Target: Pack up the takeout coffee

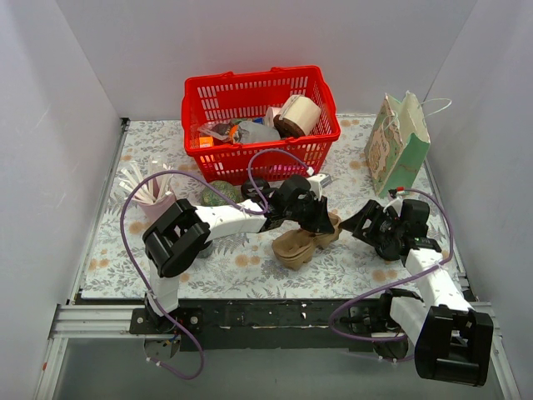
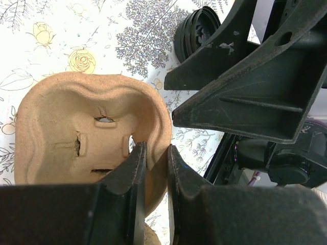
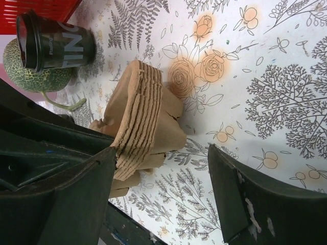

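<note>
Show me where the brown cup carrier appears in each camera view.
Top external: cup carrier at centre, under the left gripper.
Left wrist: lower left, rim pinched between that gripper's fingers.
Right wrist: centre left, seen edge-on.
Shared landmark: floral tablecloth.

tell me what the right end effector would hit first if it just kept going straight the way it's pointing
Probably the stack of cardboard cup carriers, directly ahead of the open right end effector; the coffee cup lies beyond it, off to one side.
</note>
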Robot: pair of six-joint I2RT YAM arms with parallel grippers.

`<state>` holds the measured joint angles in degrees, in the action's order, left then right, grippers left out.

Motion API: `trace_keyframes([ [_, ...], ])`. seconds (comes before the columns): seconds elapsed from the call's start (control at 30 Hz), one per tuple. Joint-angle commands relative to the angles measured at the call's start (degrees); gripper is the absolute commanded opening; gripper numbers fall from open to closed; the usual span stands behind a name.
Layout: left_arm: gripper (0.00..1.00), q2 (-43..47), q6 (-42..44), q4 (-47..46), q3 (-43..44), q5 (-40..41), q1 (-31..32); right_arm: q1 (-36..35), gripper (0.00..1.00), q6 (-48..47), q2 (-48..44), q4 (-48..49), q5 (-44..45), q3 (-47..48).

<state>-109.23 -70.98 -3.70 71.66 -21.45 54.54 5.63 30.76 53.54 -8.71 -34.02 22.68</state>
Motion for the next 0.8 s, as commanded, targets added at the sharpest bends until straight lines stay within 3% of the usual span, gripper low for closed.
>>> trace_keyframes([
  [0.0, 0.0, 3.2, -0.3, -1.0, -0.5, -1.7, 0.1, 0.3, 0.8, 1.1, 0.8, 4.0, -2.4, -0.3],
  [0.5, 0.02, 3.7, 0.4, -0.3, -0.3, -0.5, 0.6, 0.3, 0.79, 2.1, -0.5, 3.2, -2.4, -4.4],
  [0.57, 0.1, 4.0, 2.4, 0.6, -0.4, -1.4, 1.0, 0.3, 0.79, 2.4, -0.9, 3.3, -2.4, -4.6],
  [0.77, 0.57, 7.1, 8.3, 2.7, -2.4, -3.7, 1.8, 0.3, 0.8, 0.6, -5.4, -4.7, 4.2, -2.6],
])
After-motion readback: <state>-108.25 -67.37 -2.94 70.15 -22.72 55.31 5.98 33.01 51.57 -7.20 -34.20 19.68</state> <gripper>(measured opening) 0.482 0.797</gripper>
